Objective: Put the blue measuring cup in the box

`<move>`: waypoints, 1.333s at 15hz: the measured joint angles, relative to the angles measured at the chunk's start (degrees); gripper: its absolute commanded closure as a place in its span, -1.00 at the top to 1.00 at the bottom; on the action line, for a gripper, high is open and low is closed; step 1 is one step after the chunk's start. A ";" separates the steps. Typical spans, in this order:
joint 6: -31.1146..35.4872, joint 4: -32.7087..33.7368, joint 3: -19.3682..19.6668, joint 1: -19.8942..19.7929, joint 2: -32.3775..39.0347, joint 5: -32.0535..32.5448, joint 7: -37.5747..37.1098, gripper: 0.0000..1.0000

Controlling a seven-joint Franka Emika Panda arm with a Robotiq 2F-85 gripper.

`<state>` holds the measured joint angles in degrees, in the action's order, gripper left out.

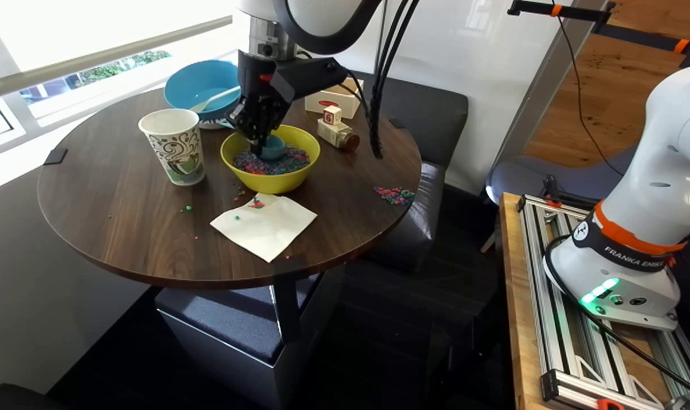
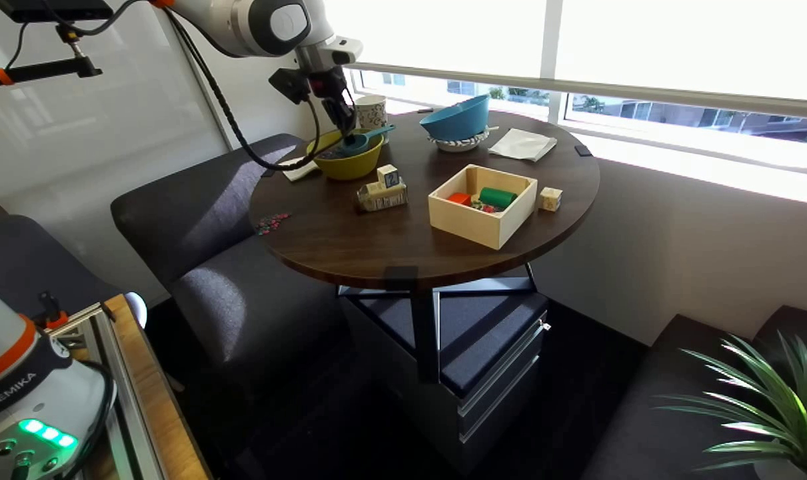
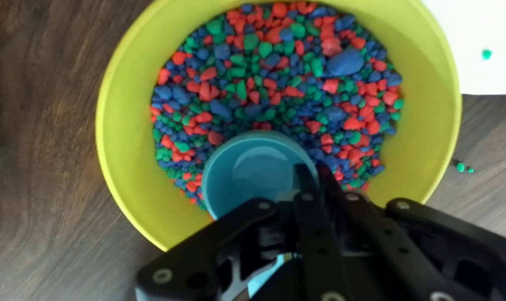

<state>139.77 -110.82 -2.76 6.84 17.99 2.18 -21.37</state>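
At lower centre in the wrist view, the gripper (image 3: pixel 314 169) is clamped on the rim of the blue measuring cup (image 3: pixel 248 175), inside the yellow bowl (image 3: pixel 125 142) of red, green and blue bits (image 3: pixel 257 79). Right of centre in an exterior view, the box (image 2: pixel 466 222) holds a red block (image 2: pixel 459 199), a green cylinder (image 2: pixel 497 197) and small coloured pieces (image 2: pixel 488 209).

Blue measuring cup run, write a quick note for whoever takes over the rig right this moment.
Gripper: jaws shut on the rim of the blue measuring cup.
Cup: inside the yellow bowl, over colored granules; whether it rests on them is unclear.
Box: on the table, a green cylinder and a red block inside.
Done: cup gripped.
Left: lift it clear of the bowl, carry it to the box, lower it in, open the jaws.
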 measured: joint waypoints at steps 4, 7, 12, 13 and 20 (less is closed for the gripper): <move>-1.28 -0.87 0.34 0.74 -3.10 1.26 -1.74 -0.97; -2.91 -2.82 1.64 0.57 -9.22 2.49 -4.58 -0.97; -2.92 -3.04 6.41 -4.95 -16.47 3.59 -10.32 -0.97; -2.93 -2.66 7.25 -6.47 -16.67 3.40 -11.12 -0.89; -3.20 -1.46 8.65 -9.61 -15.80 3.55 -13.62 -0.97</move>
<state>136.58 -112.29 5.89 -2.78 2.19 5.73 -34.99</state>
